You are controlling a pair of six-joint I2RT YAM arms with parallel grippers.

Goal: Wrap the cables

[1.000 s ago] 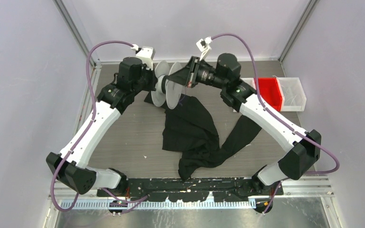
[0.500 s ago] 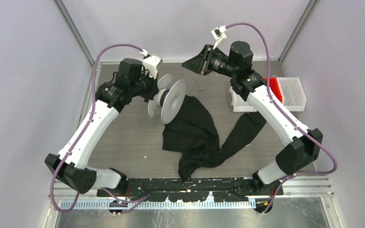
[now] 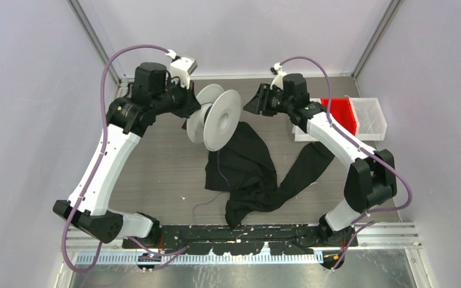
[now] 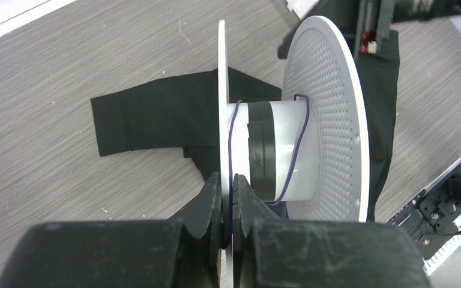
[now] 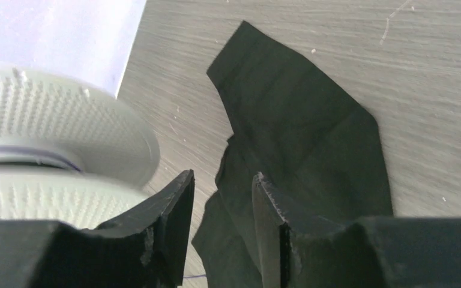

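Observation:
A white plastic spool (image 3: 222,117) is held in the air over the back of the table. My left gripper (image 3: 189,111) is shut on its near flange (image 4: 222,90), with the thin dark purple cable (image 4: 233,141) pinched beside the flange between the jaws (image 4: 228,186). The cable loops loosely once over the hub (image 4: 279,150). In the top view the cable (image 3: 218,171) hangs from the spool and trails over the black cloth to the table. My right gripper (image 3: 253,102) is open and empty just right of the spool (image 5: 66,144), its jaws (image 5: 223,180) above the cloth.
A large black cloth (image 3: 246,162) lies crumpled mid-table under the spool and also shows in the right wrist view (image 5: 300,132). A red bin (image 3: 339,114) and a clear bin (image 3: 371,117) stand at the back right. Grey walls close in the sides and the back.
My right gripper pulled away from the spool, rose, then came down to its right. My left arm raised the spool a little. The cable now trails over the cloth.

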